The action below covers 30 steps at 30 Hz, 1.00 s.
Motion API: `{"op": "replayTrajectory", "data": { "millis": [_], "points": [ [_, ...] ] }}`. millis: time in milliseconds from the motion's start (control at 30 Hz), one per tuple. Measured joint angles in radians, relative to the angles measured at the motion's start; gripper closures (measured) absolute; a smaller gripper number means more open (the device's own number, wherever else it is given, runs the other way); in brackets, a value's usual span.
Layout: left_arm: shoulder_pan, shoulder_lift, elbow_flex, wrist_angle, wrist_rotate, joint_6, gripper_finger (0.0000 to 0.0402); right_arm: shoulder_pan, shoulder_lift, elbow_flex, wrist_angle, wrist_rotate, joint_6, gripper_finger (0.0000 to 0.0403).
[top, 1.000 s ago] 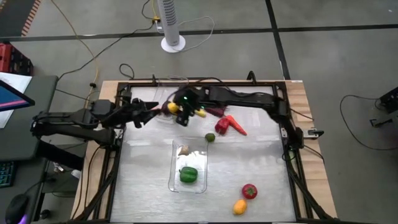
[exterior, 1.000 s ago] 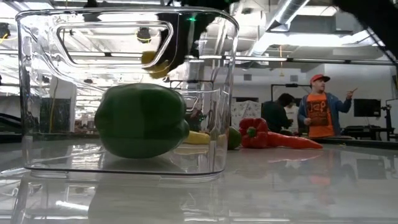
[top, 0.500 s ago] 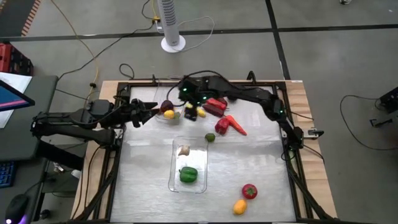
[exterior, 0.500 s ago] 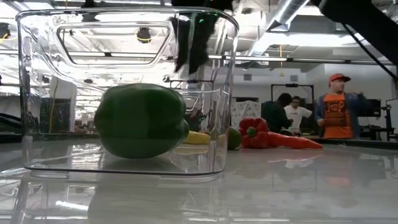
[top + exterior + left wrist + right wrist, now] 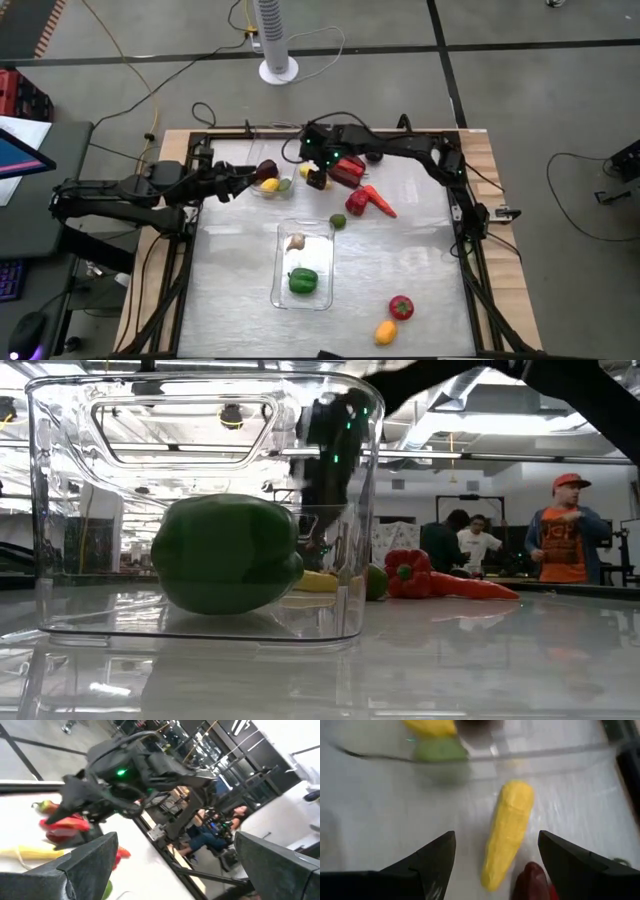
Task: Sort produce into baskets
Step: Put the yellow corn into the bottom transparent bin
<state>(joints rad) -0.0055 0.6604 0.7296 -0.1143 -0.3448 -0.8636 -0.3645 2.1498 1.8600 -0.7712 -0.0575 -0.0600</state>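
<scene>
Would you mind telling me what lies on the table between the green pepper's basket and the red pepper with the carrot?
One green lime lies there, beside the basket's far corner and short of the red pepper and carrot. The high view shows it best.

A clear tray point(image 5: 281, 292) at the frame's lower centre holds a green pepper point(image 5: 303, 281). A second clear tray point(image 5: 262, 190), upper centre-left, holds a dark plum point(image 5: 267, 170) and a lemon point(image 5: 270, 184). Red peppers point(image 5: 348, 171) and an orange carrot point(image 5: 379, 203) lie upper centre; a tomato point(image 5: 401, 307) and a lemon point(image 5: 385, 331) lie lower right.
</scene>
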Motion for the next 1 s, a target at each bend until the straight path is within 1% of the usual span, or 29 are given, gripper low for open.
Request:
{"op": "replayTrajectory", "data": {
  "millis": [100,233,367,433,567,633,800,867,1000],
  "points": [
    [0.000,0.000,0.000,0.000,0.011,-0.022,0.0015,-0.016,-0.003,-0.058,0.087,-0.001,0.006,0.0094],
    [0.000,0.000,0.000,-0.001,0.013,-0.023,0.0015,-0.032,-0.001,-0.134,0.145,-0.001,-0.015,0.0094],
    [0.000,0.000,0.000,-0.003,0.004,-0.032,0.0015,-0.039,-0.002,-0.195,0.191,0.003,-0.029,0.0094],
    [0.000,0.000,0.000,-0.003,-0.005,-0.039,0.0015,-0.039,-0.002,-0.221,0.185,0.003,-0.042,0.0095],
    [0.000,0.000,0.000,-0.004,-0.031,-0.039,0.0015,-0.036,-0.002,-0.265,0.212,0.007,-0.088,0.0108],
    [0.000,0.000,0.000,-0.006,-0.036,-0.039,0.0015,-0.031,-0.001,-0.270,0.208,0.030,-0.107,0.0117],
    [0.000,0.000,0.000,-0.009,-0.039,-0.039,0.0015,-0.029,-0.002,-0.269,0.232,0.035,-0.136,0.0144],
    [0.000,0.000,0.000,-0.009,-0.039,-0.040,0.0015,-0.029,-0.002,-0.269,0.232,0.035,-0.136,0.0166],
    [0.000,0.000,0.000,-0.009,-0.038,-0.040,0.0015,-0.030,-0.002,-0.269,0.229,0.036,-0.138,0.0227]
  ]
}}
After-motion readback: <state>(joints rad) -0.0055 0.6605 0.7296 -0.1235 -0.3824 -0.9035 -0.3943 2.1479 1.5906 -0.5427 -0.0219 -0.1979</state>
